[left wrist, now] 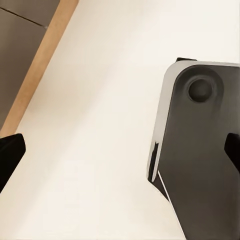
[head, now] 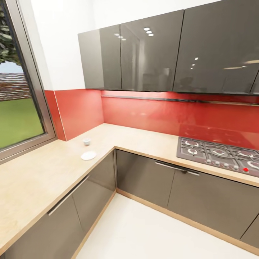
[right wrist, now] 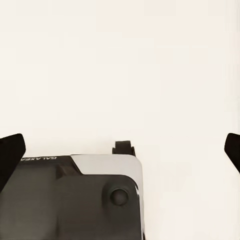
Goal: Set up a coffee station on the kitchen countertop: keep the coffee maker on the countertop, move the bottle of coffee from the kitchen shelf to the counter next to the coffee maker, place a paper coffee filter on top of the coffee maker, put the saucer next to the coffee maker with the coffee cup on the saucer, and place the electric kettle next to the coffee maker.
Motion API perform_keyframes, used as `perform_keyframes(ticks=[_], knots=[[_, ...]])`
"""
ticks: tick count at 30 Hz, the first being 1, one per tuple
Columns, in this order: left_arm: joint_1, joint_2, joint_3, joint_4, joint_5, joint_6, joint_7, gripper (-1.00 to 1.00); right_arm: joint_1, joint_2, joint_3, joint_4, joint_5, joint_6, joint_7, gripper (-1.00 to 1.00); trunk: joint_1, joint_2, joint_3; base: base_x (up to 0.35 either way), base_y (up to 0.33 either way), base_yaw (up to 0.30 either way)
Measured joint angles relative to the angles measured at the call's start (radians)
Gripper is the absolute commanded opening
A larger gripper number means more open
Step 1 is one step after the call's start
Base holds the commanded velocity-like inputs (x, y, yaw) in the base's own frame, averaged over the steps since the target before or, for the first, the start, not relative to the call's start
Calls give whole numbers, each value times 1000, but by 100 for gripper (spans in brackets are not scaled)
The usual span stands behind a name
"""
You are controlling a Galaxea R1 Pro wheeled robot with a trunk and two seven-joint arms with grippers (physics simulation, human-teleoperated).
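Observation:
A small white coffee cup (head: 86,141) stands upright on the beige countertop (head: 32,180) in the corner, near the red backsplash. A white saucer (head: 88,155) lies flat just in front of it, near the counter's edge, apart from the cup. In the left wrist view my left gripper (left wrist: 120,155) hangs over the pale floor, its dark fingertips (left wrist: 10,155) spread wide with nothing between them. My right gripper (right wrist: 120,150) is likewise open above the floor, its fingertips (right wrist: 11,152) far apart and empty.
A gas hob (head: 219,154) is set into the counter at the right. Grey base cabinets (head: 144,176) run under the L-shaped counter and glossy wall cabinets (head: 151,54) hang above. A window (head: 18,108) is at the left. My grey base (left wrist: 200,165) shows below both grippers.

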Motion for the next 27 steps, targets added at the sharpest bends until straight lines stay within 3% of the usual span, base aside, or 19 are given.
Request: perform_keyframes(ticks=[22, 27], knots=[[0, 0, 1, 0, 0, -2, 0, 100, 0, 1, 0, 0, 0, 0, 0, 100, 0, 0, 0, 247, -186, 0], [0, 0, 1, 0, 0, -1, 0, 100, 0, 2, 0, 0, 0, 0, 0, 100, 0, 0, 0, 182, -225, 168]])
